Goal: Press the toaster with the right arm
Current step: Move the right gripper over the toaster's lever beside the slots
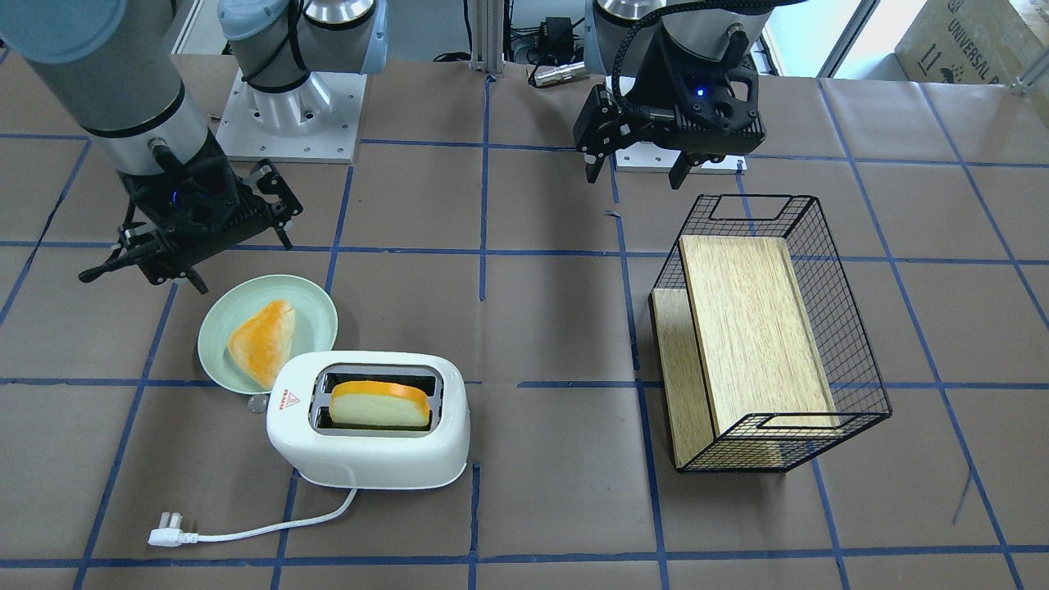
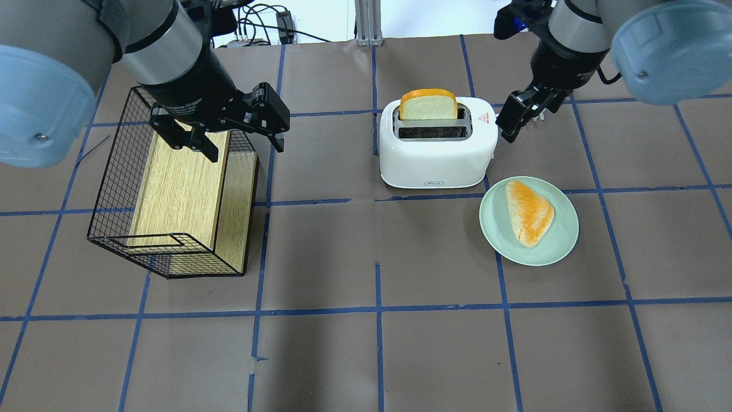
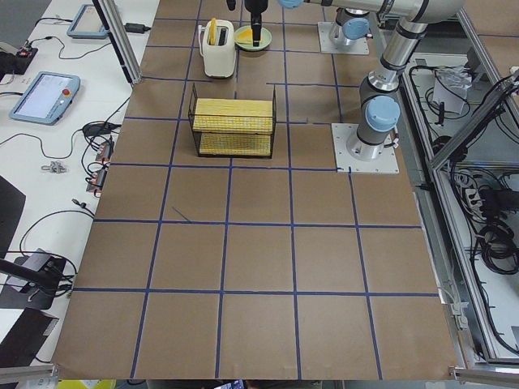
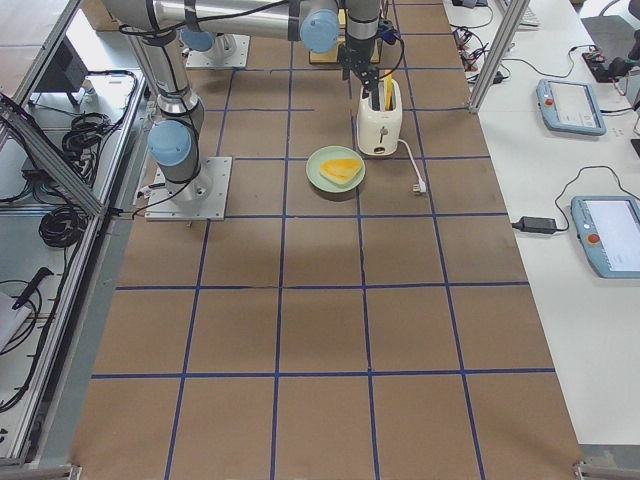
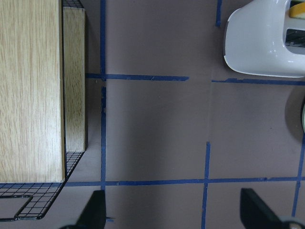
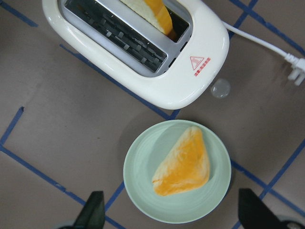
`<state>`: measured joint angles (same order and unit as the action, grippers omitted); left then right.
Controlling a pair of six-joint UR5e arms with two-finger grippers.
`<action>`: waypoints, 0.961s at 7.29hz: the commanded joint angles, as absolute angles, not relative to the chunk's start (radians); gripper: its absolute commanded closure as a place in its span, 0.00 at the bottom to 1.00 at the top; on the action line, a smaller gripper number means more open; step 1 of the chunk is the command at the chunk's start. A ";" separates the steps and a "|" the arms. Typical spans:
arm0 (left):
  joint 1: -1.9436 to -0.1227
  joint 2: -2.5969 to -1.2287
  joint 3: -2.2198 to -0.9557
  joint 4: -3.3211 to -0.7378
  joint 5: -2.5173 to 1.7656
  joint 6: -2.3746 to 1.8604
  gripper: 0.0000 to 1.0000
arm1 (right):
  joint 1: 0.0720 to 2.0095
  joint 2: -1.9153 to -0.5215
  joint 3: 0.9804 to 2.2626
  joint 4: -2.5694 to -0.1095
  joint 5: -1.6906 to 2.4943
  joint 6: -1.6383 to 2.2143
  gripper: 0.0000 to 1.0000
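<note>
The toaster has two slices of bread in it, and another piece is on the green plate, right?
No, the toaster holds only one slice; its other slot is empty, as the right wrist view shows. Another piece is on the green plate.

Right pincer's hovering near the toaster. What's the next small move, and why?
Probably shift the right pincer off the plate toward the small round knob at the sticker end of the toaster. In the wrist view the open pincer hangs over the plate, short of the knob, and a bread slice already stands in one slot.
</note>
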<state>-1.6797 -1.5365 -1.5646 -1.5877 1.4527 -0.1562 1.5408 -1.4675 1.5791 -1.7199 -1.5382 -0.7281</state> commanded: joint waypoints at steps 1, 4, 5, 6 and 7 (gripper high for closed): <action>-1.680 -1.537 -1.565 -1.588 1.453 -0.156 0.00 | 1.513 -1.392 1.580 -1.927 -1.552 -1.053 0.13; -1.680 -1.537 -1.565 -1.588 1.453 -0.156 0.00 | 1.514 -1.301 1.583 -1.963 -1.640 -1.124 0.93; -1.680 -1.537 -1.565 -1.588 1.453 -0.156 0.00 | 1.516 -1.278 1.588 -1.963 -1.634 -1.182 0.95; -1.680 -1.537 -1.565 -1.588 1.453 -0.156 0.00 | 1.516 -1.255 1.585 -1.963 -1.622 -1.253 0.98; -1.680 -1.537 -1.565 -1.588 1.453 -0.156 0.00 | 1.519 -1.253 1.583 -1.963 -1.614 -1.264 0.98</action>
